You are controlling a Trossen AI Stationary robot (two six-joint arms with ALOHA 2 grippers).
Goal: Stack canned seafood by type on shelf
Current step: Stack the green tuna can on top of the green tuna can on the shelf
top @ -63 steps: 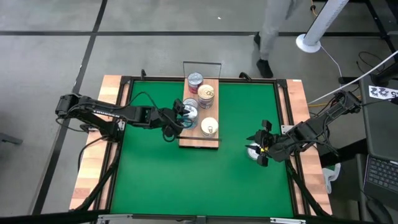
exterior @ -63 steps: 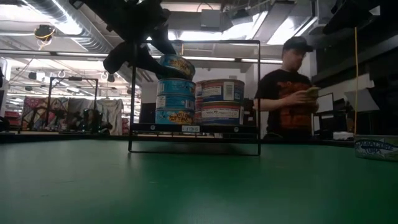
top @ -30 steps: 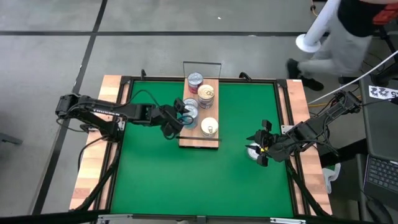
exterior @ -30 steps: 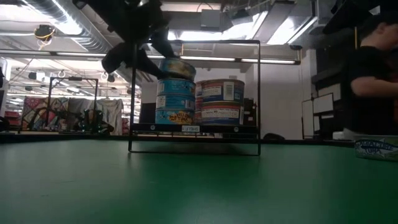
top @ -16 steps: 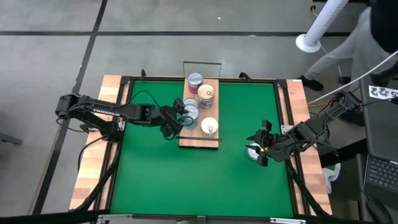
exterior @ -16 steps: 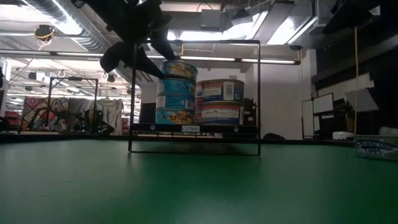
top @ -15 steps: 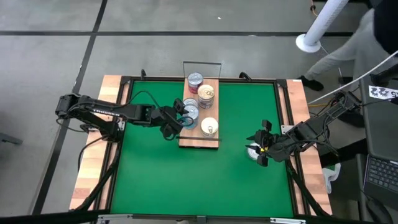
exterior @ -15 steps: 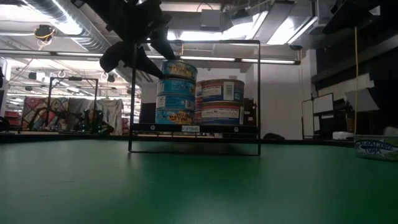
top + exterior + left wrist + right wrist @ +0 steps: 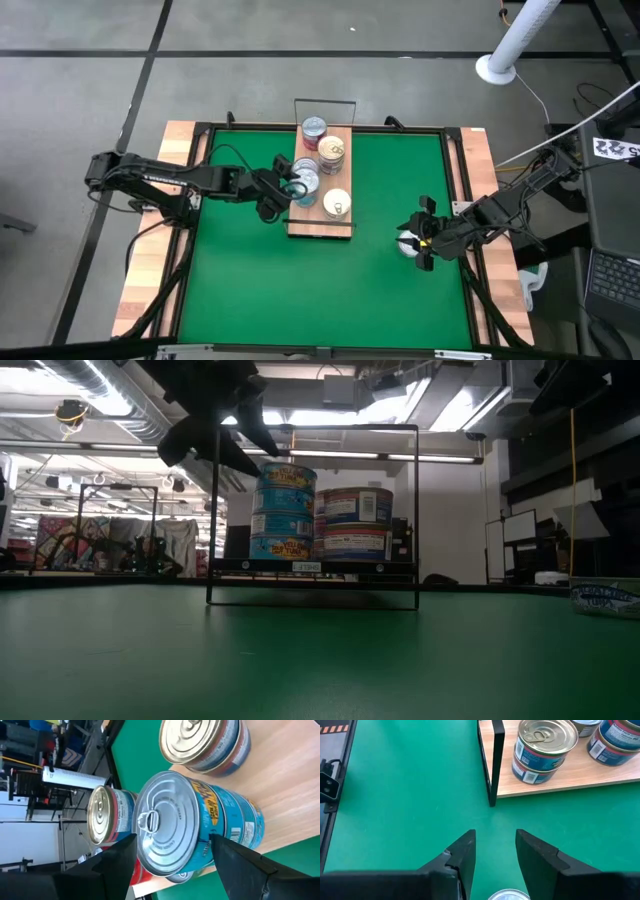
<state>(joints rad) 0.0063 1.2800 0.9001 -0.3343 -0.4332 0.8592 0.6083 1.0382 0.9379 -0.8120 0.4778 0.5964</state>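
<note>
The left gripper [image 9: 283, 189] stands with its fingers spread wide on either side of the top tin of a blue-labelled stack [image 9: 200, 827], not closed on it; in the left wrist view each dark fingertip overlaps the tin's edge. That stack [image 9: 282, 513], four tins high in the low view, sits on the shelf [image 9: 312, 226], a light wood-grain board on the green mat [image 9: 250, 280].

Close beside the stack stand a red-labelled tin with a cream-gold top [image 9: 106, 815] and a gold-topped pair with blue and red labels [image 9: 543, 751], two tins high. The dark wire rail [image 9: 314, 428] at the shelf's near end frames the stacks in the low view, and its upright [image 9: 493, 760] stands between the right arm and the board.

The right gripper [image 9: 421, 244] waits well apart from the shelf, near the mat's right edge, its fingers partly spread above a single silver-topped tin [image 9: 509, 895] on the mat, not gripping it.

The left arm reaches in low from the mat's left side, stretched nearly level toward the board; the right arm is folded near the table's right edge.
</note>
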